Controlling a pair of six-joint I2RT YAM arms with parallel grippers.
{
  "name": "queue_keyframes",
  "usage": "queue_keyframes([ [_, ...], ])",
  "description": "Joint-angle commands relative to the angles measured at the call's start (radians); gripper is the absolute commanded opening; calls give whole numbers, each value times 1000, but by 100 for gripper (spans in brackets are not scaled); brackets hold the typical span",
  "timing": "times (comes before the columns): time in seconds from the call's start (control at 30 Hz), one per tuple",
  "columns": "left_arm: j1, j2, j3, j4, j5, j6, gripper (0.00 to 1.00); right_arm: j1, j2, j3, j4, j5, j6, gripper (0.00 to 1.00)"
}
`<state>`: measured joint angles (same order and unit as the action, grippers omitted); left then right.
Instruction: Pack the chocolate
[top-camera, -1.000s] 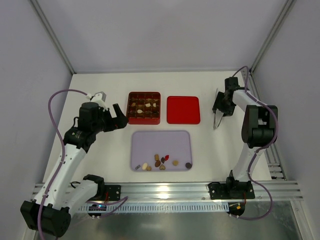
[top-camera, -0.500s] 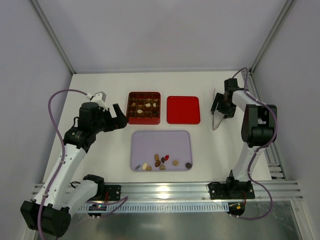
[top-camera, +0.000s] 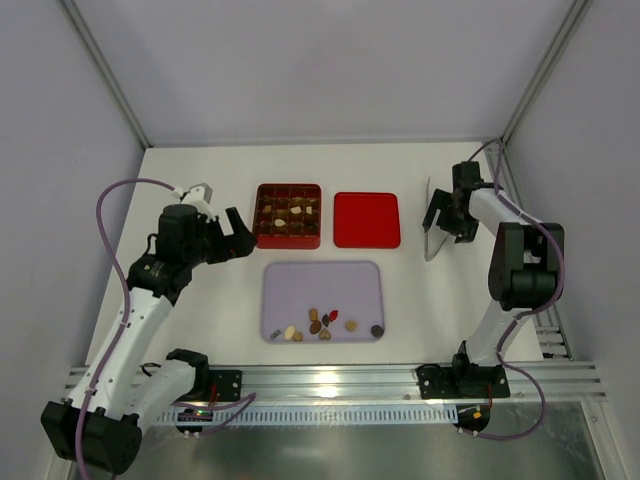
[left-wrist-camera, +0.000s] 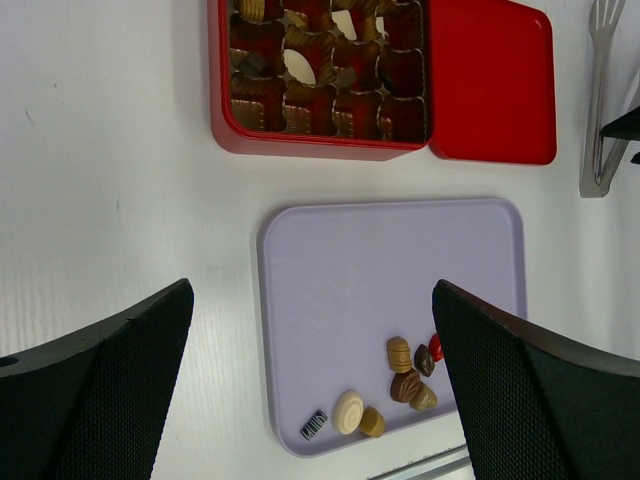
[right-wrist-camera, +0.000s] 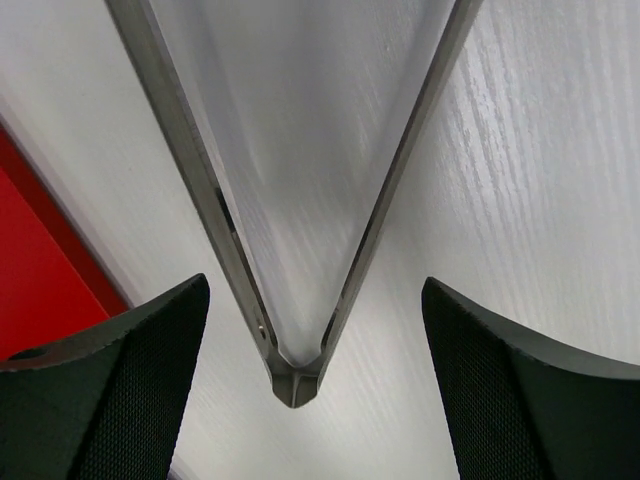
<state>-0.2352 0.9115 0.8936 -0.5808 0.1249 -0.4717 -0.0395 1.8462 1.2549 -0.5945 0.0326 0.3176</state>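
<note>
The right gripper (right-wrist-camera: 315, 300) straddles the steel tongs (right-wrist-camera: 295, 380), fingers spread (nothing pinched), likely its tool for the chocolates (top-camera: 322, 323); the left gripper (left-wrist-camera: 312, 300) gapes empty.

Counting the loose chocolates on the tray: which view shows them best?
Left wrist: the chocolates sit close and distinct on the lilac tray. Top external shows them tiny; right wrist shows none.

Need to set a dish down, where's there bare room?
Free: table strip behind the red box and red lid; far half of the lilac tray; table right of the tray. Crowded: the chocolate along the tray's near edge, and the tongs at the right end effector.
</note>
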Motion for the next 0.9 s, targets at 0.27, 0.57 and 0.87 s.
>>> queue_keyframes([
  [0.27, 5, 30, 16, 35, 24, -7, 100, 118, -214, 93, -39, 1, -21, 72],
  [0.57, 4, 78, 33, 65, 64, -39, 100, 185, 59, 251, -25, -63, -35, 50],
  [0.87, -4, 119, 74, 65, 94, -53, 100, 201, 196, 288, 7, -71, -15, 49],
])
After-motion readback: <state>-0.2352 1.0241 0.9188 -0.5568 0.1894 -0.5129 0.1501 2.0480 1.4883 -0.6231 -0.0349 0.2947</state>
